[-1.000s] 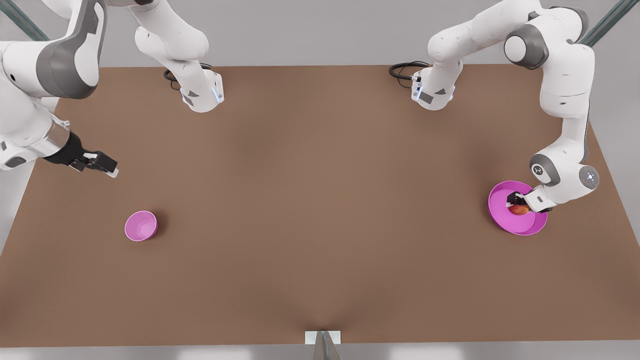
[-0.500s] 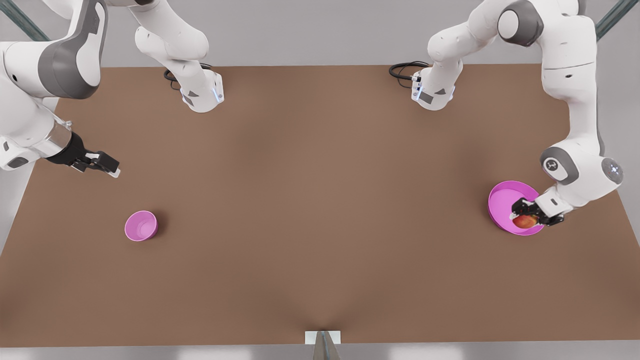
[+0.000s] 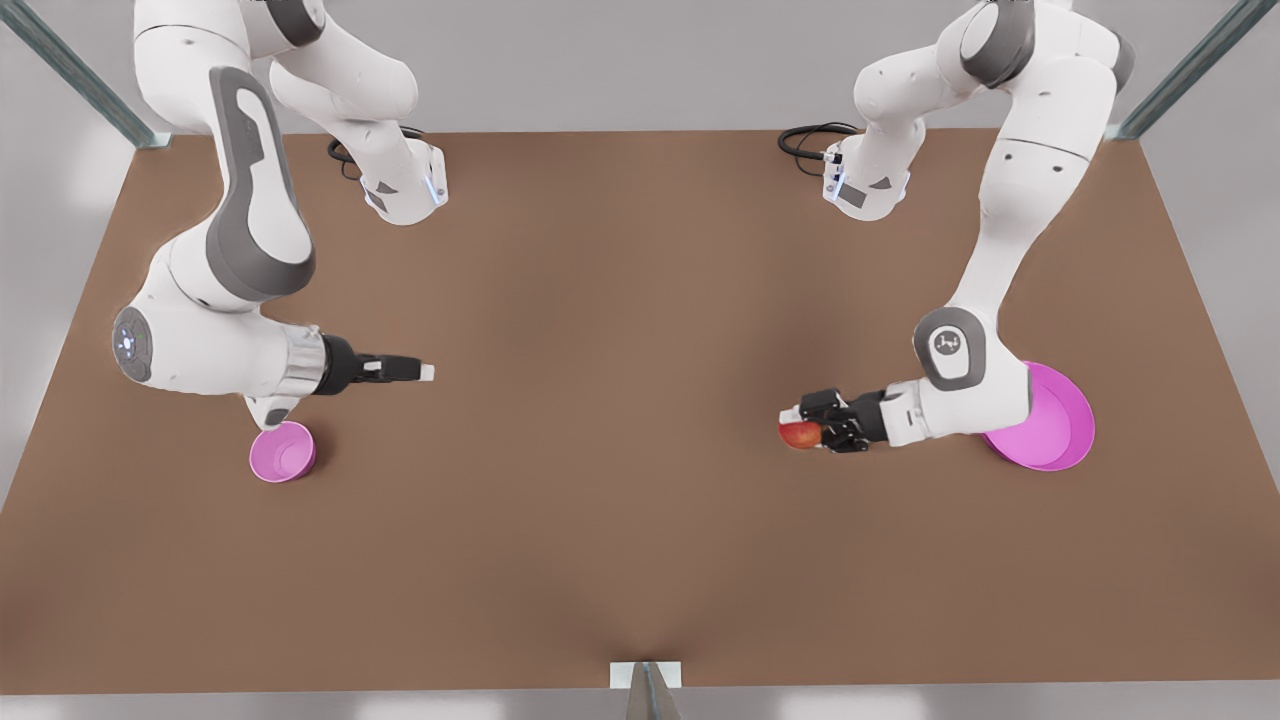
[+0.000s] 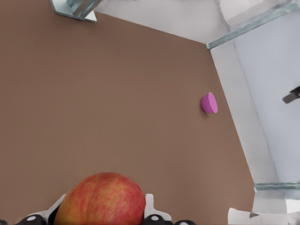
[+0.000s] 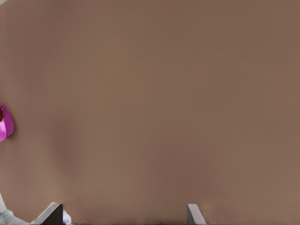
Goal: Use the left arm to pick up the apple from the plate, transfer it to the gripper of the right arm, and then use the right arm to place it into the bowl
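Note:
My left gripper (image 3: 803,432) is shut on the red and yellow apple (image 3: 797,435), holding it above the bare table to the front view's left of the magenta plate (image 3: 1062,432). Up close, the apple (image 4: 101,199) sits between the left gripper's white pads (image 4: 149,206). The right gripper (image 3: 418,372) hangs level just above and beyond the small pink bowl (image 3: 282,452), pointing toward the apple across a wide gap. Its fingertips (image 5: 192,213) stand far apart with nothing between them, so it is open. The bowl (image 4: 209,103) lies far off in the left wrist view.
Both arm bases (image 3: 405,190) (image 3: 865,185) stand at the table's back edge with black cables beside them. A white bracket (image 3: 645,675) sits at the middle of the front edge. Metal frame posts (image 3: 1190,70) rise at the back corners.
The left gripper lifted the apple off the plate and carried it toward the front view's left. The right arm swung in from the table's edge and turned its gripper level toward the apple.

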Robot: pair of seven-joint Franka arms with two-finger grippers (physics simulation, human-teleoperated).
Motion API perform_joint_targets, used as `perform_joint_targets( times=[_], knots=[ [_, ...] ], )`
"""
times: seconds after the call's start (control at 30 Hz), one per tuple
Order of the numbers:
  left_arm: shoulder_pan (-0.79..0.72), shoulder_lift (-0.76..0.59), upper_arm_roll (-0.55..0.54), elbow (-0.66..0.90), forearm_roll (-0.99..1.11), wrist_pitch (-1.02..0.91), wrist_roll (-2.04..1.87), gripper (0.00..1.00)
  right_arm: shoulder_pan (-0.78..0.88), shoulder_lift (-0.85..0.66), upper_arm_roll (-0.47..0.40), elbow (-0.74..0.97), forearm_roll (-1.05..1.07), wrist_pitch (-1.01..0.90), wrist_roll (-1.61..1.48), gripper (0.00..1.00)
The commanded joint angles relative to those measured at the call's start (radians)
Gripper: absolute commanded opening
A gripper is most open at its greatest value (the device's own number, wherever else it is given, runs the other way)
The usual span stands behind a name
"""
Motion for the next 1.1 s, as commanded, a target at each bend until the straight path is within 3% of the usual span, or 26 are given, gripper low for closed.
perform_joint_targets(
  times=[0.0, 0.1, 0.17, 0.33, 0.43, 0.6, 0.7, 0.83, 0.93, 1.07],
  knots=[
    [-0.057, 0.044, 0.0, 0.039, -0.257, -0.017, 0.467, 0.71, -0.002, 0.007, 0.004, -0.079, 0.282, 0.247, -0.174, 1.0],
    [-0.176, 0.152, 0.0, 0.19, -0.299, 0.074, 0.493, 0.71, 0.017, 0.084, 0.05, -0.141, 0.473, 0.438, -0.374, 1.0],
    [-0.264, 0.268, -0.003, 0.341, -0.346, 0.123, 0.53, 0.71, 0.015, 0.157, 0.15, -0.11, 0.612, 0.577, -0.507, 1.0],
    [-0.367, 0.428, -0.029, 0.54, -0.529, 0.123, 0.817, 0.71, 0.015, 0.301, 0.198, -0.039, 0.778, 0.591, -0.853, 1.0],
    [-0.384, 0.44, -0.046, 0.573, -0.55, 0.125, 0.82, 0.71, 0.015, 0.387, 0.199, -0.024, 0.912, 0.588, -1.179, 1.0],
    [-0.428, 0.46, -0.048, 0.606, -0.558, 0.145, 0.82, 0.71, 0.015, 0.487, 0.215, 0.05, 0.927, 0.581, -1.346, 1.0],
    [-0.441, 0.469, -0.046, 0.622, -0.558, 0.146, 0.82, 0.71, 0.015, 0.493, 0.244, 0.054, 0.938, 0.579, -1.349, 1.0],
    [-0.46, 0.491, -0.045, 0.646, -0.556, 0.16, 0.82, 0.71, -0.014, 0.492, 0.245, 0.019, 0.945, 0.377, -1.408, 1.0],
    [-0.464, 0.495, -0.043, 0.646, -0.558, 0.163, 0.82, 0.71, -0.048, 0.467, 0.248, 0.004, 0.936, 0.281, -1.244, 1.0],
    [-0.465, 0.497, -0.043, 0.646, -0.556, 0.163, 0.82, 0.71, -0.045, 0.464, 0.255, -0.044, 0.932, 0.275, -1.214, 1.0]
  ],
)
